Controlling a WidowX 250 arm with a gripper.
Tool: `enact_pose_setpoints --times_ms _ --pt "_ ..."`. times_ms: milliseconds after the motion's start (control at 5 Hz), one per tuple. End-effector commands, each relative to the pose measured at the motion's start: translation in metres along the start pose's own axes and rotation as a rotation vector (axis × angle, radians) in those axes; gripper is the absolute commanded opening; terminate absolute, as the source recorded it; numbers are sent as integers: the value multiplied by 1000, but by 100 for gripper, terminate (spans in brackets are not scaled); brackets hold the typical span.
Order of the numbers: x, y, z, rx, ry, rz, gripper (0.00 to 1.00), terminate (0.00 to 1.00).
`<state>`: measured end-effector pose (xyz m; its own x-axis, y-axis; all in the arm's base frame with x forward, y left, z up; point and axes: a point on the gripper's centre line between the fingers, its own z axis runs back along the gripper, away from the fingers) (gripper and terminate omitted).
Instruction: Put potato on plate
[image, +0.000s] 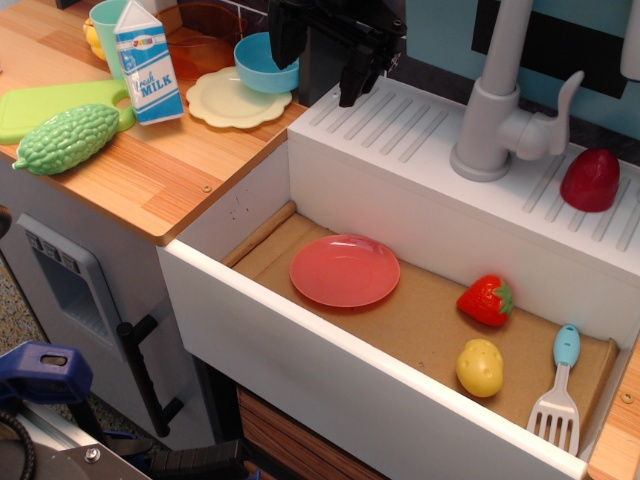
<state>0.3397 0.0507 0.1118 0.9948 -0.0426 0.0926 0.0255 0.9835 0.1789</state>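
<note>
Resting on the brown sink floor, the potato (480, 367) sat near the front wall, between the strawberry (487, 300) behind it and the spatula (559, 394) to its side, touching neither. The plate (345, 270) lay flat and bare, well apart from the potato. The gripper (352, 84) hung above the sink's (330, 372) back ledge; its dark fingers were apart, with nothing held between them.

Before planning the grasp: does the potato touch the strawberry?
Apart. The only view shows bare brown sink floor between the potato and the strawberry.
</note>
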Motion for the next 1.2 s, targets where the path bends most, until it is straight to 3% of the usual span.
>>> enact_pose_setpoints --times_ms 0,200,400,600,800,1000 --pt "0 0 0 0 0 0 100 0" --pt "-10 -35 7 22 -14 56 100 0" --pt "-17 -84 0 -51 -12 113 100 0" --pt "-21 -130 -14 -61 -9 140 100 0" --pt "-18 -150 -31 -73 23 131 100 0" --pt "-5 -157 -27 -73 39 125 100 0"
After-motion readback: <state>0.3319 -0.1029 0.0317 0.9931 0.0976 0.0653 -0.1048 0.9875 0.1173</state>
